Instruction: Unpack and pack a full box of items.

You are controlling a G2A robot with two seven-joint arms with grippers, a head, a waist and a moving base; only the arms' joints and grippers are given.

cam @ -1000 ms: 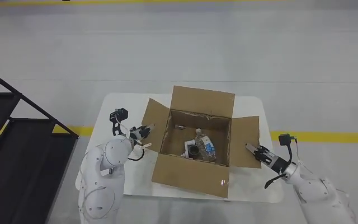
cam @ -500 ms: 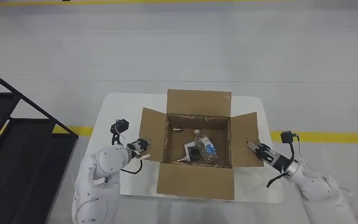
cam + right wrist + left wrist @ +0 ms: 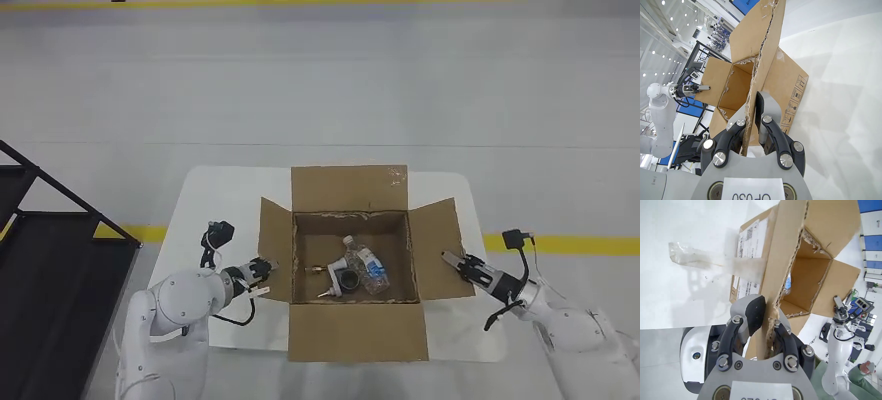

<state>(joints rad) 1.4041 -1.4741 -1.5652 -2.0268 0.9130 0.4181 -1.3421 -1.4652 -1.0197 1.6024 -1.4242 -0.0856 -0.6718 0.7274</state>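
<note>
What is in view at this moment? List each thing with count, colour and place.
table: one, white, under the box.
cardboard box: one, brown, open, mid-table, flaps spread.
plastic bottle: one, clear with blue label, lying inside the box.
black round item: one, inside the box, beside the bottle.
tape strip: one, clear, trailing from the box's outer wall over the table.
stepped rack: one, black, beside the table.
floor lines: two, yellow, on the floor past the table.
left end effector: one, grey and black, shut on the left flap.
right end effector: one, grey and black, shut on the right flap.
</note>
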